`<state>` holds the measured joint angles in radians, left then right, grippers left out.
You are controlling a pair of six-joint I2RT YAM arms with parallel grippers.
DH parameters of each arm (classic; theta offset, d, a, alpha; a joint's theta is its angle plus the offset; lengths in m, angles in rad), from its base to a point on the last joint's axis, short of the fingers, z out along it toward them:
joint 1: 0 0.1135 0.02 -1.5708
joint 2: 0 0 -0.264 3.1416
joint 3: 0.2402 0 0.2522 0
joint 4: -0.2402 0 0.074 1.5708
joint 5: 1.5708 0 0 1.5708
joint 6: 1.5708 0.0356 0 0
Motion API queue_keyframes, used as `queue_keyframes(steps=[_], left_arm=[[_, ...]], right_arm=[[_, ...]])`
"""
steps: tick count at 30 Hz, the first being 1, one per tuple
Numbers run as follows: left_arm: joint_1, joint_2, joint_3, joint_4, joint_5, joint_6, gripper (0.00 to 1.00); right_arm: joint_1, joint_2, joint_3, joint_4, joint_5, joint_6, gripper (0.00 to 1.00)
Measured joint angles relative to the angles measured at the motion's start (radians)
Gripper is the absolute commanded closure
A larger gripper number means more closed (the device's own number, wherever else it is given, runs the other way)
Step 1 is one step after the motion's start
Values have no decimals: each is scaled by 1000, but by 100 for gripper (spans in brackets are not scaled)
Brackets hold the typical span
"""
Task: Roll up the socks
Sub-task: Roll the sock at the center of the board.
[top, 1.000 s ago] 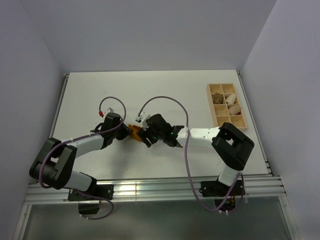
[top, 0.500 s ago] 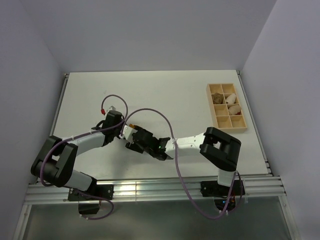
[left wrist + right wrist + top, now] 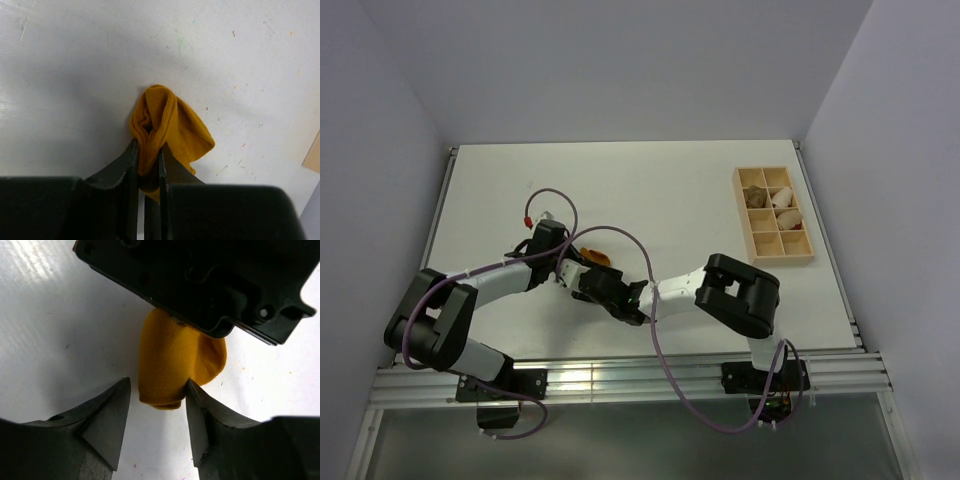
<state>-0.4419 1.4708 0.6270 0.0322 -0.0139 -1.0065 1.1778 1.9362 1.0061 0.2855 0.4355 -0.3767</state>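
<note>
On the desk (image 3: 670,180), pinched the sock (image 3: 170,125) tight in left jaws, bunched up, not yet rolled. Held right jaws apart round its end. Looked far from done.
</note>
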Motion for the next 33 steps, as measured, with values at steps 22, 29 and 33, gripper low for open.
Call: queue_keyframes(steps=[22, 29, 33], left_arm=[[23, -47, -17, -7, -26, -32, 25], [58, -138, -98, 0, -35, -87, 24], [92, -224, -151, 0, -36, -103, 24]], right_arm=[[-54, 14, 101, -171, -167, 40, 100], [-154, 16, 174, -280, -415, 106, 100], [-213, 34, 220, -327, -567, 148, 100]])
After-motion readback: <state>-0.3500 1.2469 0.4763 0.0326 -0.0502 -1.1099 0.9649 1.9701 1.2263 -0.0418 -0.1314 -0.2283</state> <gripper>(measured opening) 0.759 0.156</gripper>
